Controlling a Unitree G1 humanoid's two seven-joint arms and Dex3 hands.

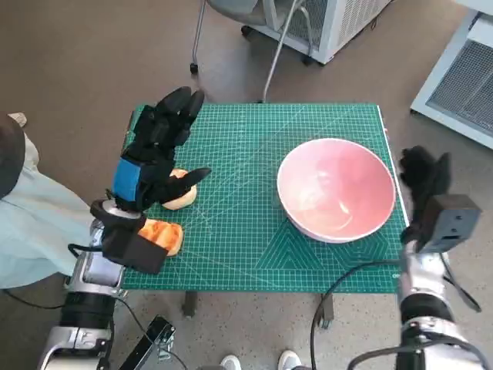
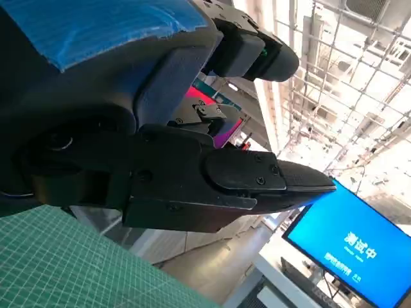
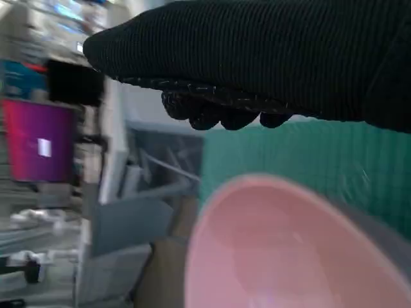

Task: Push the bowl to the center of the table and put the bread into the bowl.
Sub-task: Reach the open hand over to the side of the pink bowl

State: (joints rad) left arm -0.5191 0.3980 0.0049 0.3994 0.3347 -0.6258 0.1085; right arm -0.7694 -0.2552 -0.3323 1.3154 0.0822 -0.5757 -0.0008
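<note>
A large pink bowl [image 1: 337,189] stands on the right half of the green mat table [image 1: 246,231], close to its right edge; its rim and inside show in the lower part of the right wrist view [image 3: 270,250]. A pale bread roll [image 1: 182,196] lies near the left edge, with an orange-brown piece [image 1: 164,234] just in front of it. My left hand [image 1: 158,146] hovers over the pale roll with its fingers spread, holding nothing; the left wrist view shows its black fingers [image 2: 257,176] bare. My right hand [image 1: 424,179] is raised just off the table's right edge beside the bowl, holding nothing; its gloved fingers [image 3: 218,115] are to the right of the rim.
Chair legs [image 1: 231,46] and a white cabinet [image 1: 331,23] stand behind the table. A person's pale clothing [image 1: 31,216] is at the left, and feet [image 1: 258,361] show at the front. A black cable [image 1: 347,285] hangs below the front edge.
</note>
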